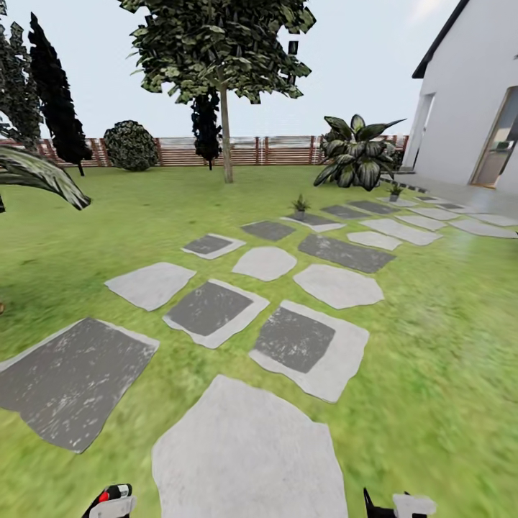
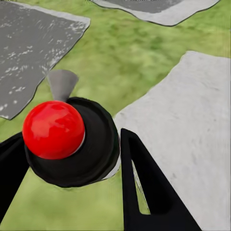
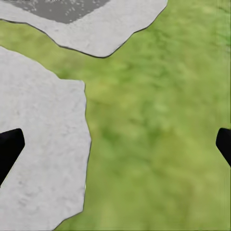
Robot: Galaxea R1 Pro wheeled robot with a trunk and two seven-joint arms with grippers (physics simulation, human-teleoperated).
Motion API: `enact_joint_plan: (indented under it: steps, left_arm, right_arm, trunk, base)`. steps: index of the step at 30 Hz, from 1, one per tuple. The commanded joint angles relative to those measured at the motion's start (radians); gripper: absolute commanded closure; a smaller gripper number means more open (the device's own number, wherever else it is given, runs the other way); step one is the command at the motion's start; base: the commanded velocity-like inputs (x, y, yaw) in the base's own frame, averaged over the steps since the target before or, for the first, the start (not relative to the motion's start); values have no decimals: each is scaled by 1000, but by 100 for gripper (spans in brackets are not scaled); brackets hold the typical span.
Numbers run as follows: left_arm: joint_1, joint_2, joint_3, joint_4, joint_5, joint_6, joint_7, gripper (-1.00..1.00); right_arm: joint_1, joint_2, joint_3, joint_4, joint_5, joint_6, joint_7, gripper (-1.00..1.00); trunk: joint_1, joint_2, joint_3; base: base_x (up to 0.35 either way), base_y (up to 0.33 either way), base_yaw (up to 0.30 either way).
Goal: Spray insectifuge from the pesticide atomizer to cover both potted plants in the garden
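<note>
Between the black fingers (image 2: 144, 183) of my left gripper (image 2: 72, 139) sits the pesticide atomizer (image 2: 72, 144), seen end-on as a round black body with a red ball cap and a pale grey cone nozzle. In the head view that gripper (image 1: 111, 503) peeks in at the bottom edge with a red and grey bit of the atomizer (image 1: 108, 495). My right gripper (image 3: 118, 144) is open and empty above grass, and in the head view the same gripper (image 1: 399, 506) is low right. Two small potted plants stand far ahead by the stepping stones, one (image 1: 301, 205) nearer and one (image 1: 394, 192) further right.
Grey stepping stones (image 1: 248, 453) lead across the lawn toward the white house (image 1: 475, 108). A big striped-leaf plant (image 1: 356, 155), a tree (image 1: 226, 129), a round bush (image 1: 130, 146) and a brown slatted fence (image 1: 280, 150) line the back. A striped leaf (image 1: 39, 176) juts in at left.
</note>
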Motion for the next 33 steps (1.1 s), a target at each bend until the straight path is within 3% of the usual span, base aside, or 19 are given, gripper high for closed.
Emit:
enact_joint_plan:
  steps: [1,33]
  left_arm:
    - [-1,0,-2,1,7,-3,-1,100]
    - [-1,0,-3,0,7,-3,-1,100]
  right_arm:
    - [-1,0,-9,1,10,-3,0,-100]
    - [-1,0,-9,1,10,-3,0,-100]
  trunk:
    - [0,0,-1]
    - [0,0,-1]
  base:
    - [335,0,0]
    - [335,0,0]
